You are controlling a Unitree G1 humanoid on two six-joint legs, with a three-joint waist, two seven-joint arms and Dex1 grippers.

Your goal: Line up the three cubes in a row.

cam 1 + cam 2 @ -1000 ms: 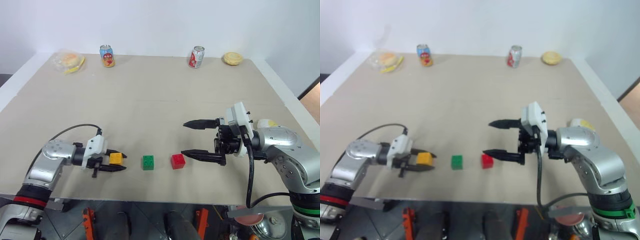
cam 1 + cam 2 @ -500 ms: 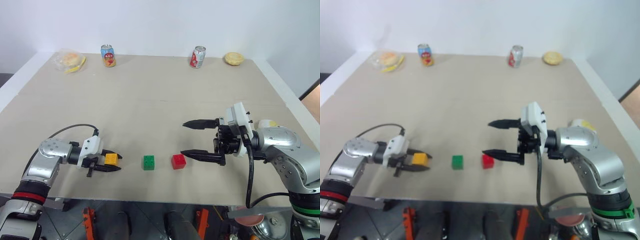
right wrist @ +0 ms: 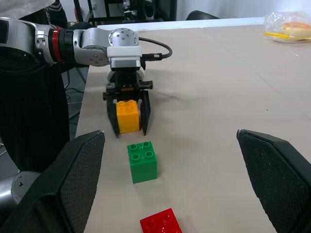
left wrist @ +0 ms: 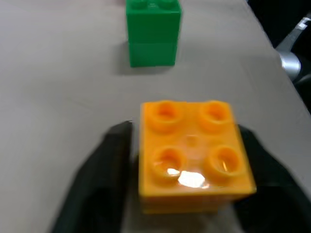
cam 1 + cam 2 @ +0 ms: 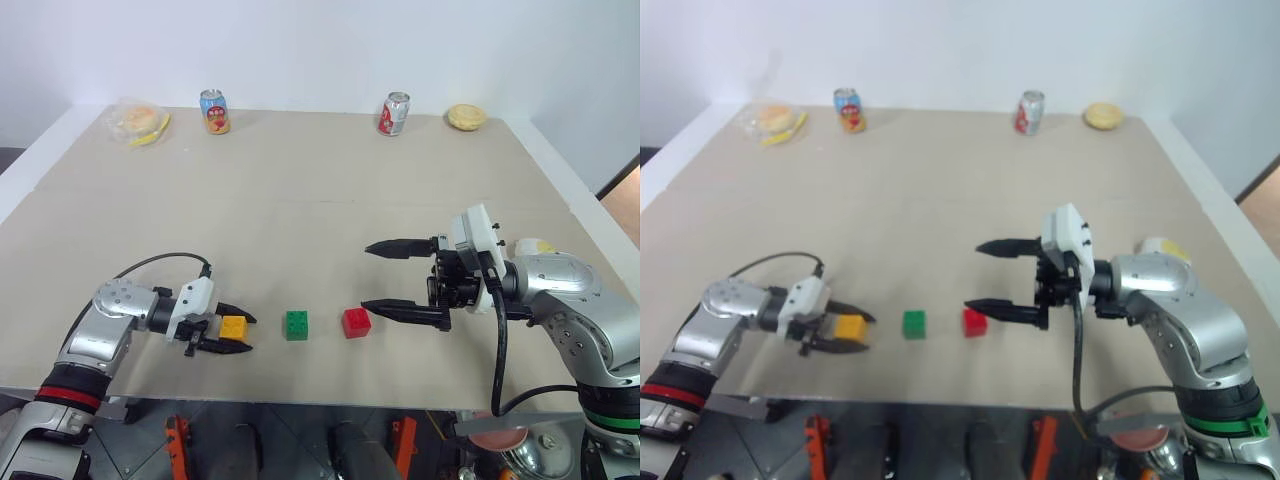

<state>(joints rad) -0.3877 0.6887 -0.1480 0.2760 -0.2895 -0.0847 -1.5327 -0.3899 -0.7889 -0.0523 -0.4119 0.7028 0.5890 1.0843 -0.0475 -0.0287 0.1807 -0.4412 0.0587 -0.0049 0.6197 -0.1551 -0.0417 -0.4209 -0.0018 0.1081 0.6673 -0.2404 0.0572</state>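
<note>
A: Cubes first. Orange-yellow cube point(image 5: 233, 327), green cube point(image 5: 296, 324) and red cube point(image 5: 356, 322) sit along the near edge of the surface point(image 5: 300, 210), roughly in one line, green between the other two, each apart from its neighbour.

B: Left pincer point(image 5: 228, 330)?

A: Low at the surface, one black finger on either side of the orange-yellow cube. Fingers parted: in the left wrist view a gap shows between one finger point(image 4: 104, 165) and the cube's side. The cube rests on the surface, studs up. Not clamped.

B: Right pincer point(image 5: 385, 277)?

A: Spread wide, holding nothing. It hangs above the surface just beside the red cube, tips pointing toward the robot's left. The lower finger ends near the cube without touching it.

B: Anything else on the surface?

A: Far edge: a blue can point(image 5: 214, 111), a red can point(image 5: 393, 114), a bagged bun point(image 5: 138, 121) at the left corner, a round pastry point(image 5: 465, 117) at the right. All well apart from the cubes.
</note>
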